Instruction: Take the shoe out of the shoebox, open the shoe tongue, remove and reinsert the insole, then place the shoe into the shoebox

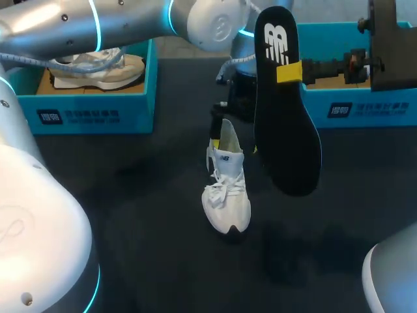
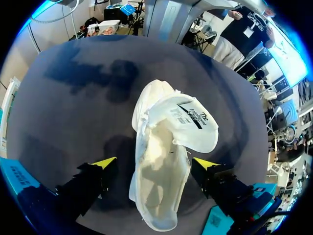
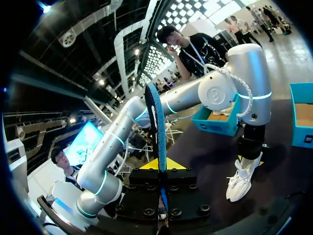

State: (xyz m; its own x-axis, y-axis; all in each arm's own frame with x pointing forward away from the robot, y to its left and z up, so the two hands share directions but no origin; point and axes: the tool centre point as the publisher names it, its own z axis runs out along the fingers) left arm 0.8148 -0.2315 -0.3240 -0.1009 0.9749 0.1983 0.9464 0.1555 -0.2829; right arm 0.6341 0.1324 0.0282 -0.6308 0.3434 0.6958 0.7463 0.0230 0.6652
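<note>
A white shoe [image 1: 227,195] stands upright on the dark table, toe toward me, with its tongue [image 2: 188,122] pulled up and open. My left gripper [image 1: 233,145] hangs over the heel end; in the left wrist view it [image 2: 155,163] is open, its yellow fingertips [image 2: 105,162] standing clear on either side of the shoe [image 2: 161,196]. The black insole [image 1: 283,104] hangs in the air to the right of the shoe, with my right gripper [image 1: 289,72] shut on its upper part. The right wrist view shows the insole [image 3: 156,122] edge-on between the right gripper's tips [image 3: 161,164], and the shoe [image 3: 242,178] beyond.
A blue shoebox [image 1: 91,107] at the back left holds a second shoe [image 1: 98,68]. Another blue shoebox [image 1: 365,107] stands at the back right, behind my right arm. My left arm [image 1: 130,19] crosses the back of the table.
</note>
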